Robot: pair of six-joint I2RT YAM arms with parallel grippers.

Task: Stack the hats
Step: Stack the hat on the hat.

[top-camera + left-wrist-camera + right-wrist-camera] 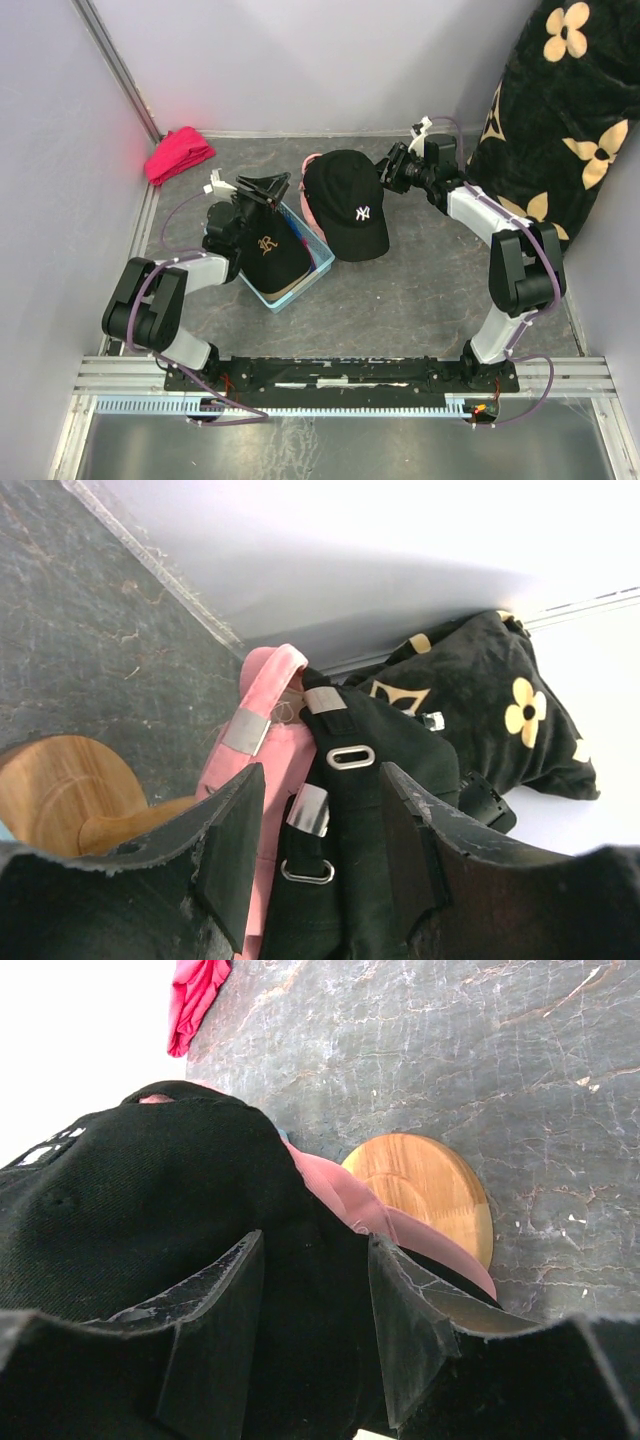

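A black cap with a white logo (345,200) sits on top of a light pink cap (311,208) in the middle of the table. In the left wrist view the pink cap (262,742) and the black cap's rear strap (345,780) lie side by side above a wooden stand base (60,790). My left gripper (262,188) (320,780) is open, its jaws either side of the straps. My right gripper (390,170) (315,1245) is open against the black cap's crown (150,1220), with the pink cap (370,1210) and the wooden base (425,1185) beyond. Another black cap with a gold logo (266,250) lies in a basket over a tan cap (287,288).
The light blue basket (318,268) stands left of centre. A red-pink cloth bundle (180,153) (195,995) lies at the back left corner. A black blanket with cream flowers (570,110) (500,700) hangs at the right. Grey walls close in the table.
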